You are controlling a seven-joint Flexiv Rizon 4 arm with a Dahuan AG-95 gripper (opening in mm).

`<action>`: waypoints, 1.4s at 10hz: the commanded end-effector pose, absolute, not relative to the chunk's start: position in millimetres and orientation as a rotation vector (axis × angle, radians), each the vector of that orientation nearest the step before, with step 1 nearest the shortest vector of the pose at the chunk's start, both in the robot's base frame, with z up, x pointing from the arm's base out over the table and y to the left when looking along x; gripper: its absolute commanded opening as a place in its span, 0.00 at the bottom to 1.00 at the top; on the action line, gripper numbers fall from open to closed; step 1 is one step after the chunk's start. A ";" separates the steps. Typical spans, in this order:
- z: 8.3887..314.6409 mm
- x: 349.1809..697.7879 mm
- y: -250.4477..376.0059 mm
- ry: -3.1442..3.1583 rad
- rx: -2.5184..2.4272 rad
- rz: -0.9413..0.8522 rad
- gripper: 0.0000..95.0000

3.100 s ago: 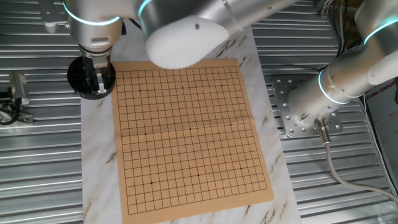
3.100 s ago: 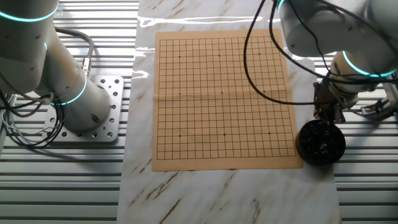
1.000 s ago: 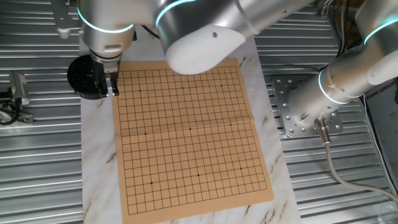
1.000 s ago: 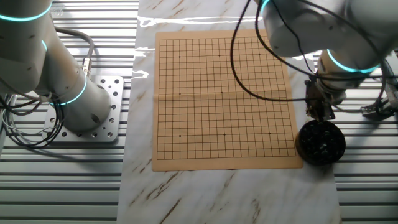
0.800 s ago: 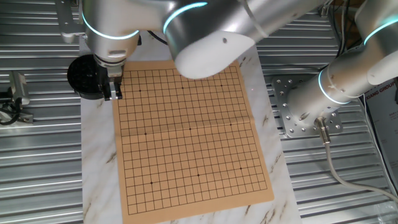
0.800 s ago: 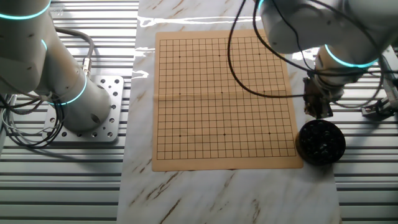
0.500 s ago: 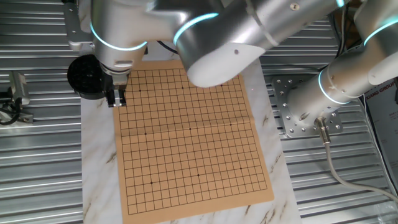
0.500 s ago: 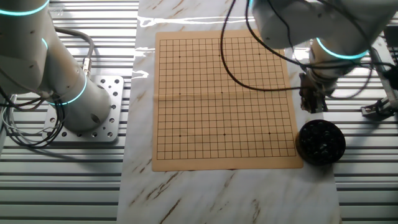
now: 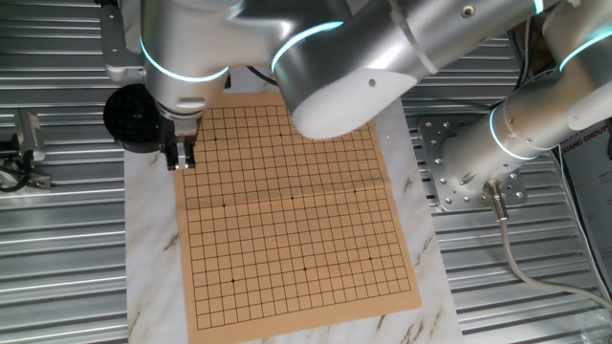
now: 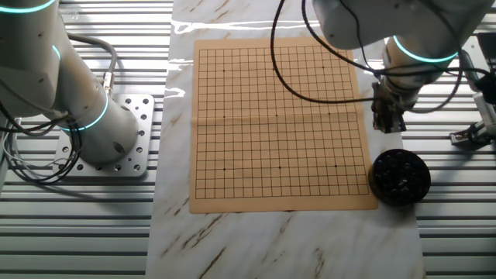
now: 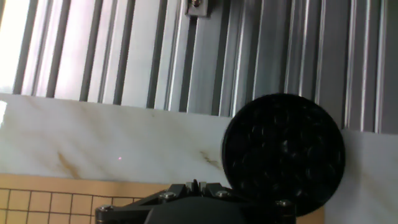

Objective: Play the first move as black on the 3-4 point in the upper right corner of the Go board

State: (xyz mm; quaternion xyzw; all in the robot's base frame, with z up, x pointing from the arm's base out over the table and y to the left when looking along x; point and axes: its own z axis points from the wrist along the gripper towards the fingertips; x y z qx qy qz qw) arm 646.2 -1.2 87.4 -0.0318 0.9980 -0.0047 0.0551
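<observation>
The tan wooden Go board (image 9: 287, 201) with its black grid lies on a marble slab and carries no stones; it also shows in the other fixed view (image 10: 275, 116) and at the bottom left of the hand view (image 11: 50, 199). A round black bowl (image 9: 129, 117) of black stones stands just off the board's corner (image 10: 398, 177) (image 11: 283, 152). My gripper (image 9: 180, 158) (image 10: 385, 120) hangs above the board's edge, a little away from the bowl. In the hand view its fingers (image 11: 196, 185) stand almost together with a small dark stone pinched between them.
The marble slab (image 9: 148, 239) lies on a ribbed metal table. The base of my arm (image 9: 469, 167) (image 10: 101, 132) stands on a bolted plate beside the board. Cables hang near my arm (image 10: 310, 85). A small metal fixture sits at the table's edge (image 9: 24, 139).
My gripper has moved along the board's edge, away from the bowl and toward the board. The board and bowl have not moved.
</observation>
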 end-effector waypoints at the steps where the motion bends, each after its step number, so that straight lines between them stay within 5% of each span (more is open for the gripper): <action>1: 87.8 644.7 5.7 3.029 -0.068 -0.021 0.00; 14: 87.3 643.9 33.7 3.012 -0.004 0.016 0.00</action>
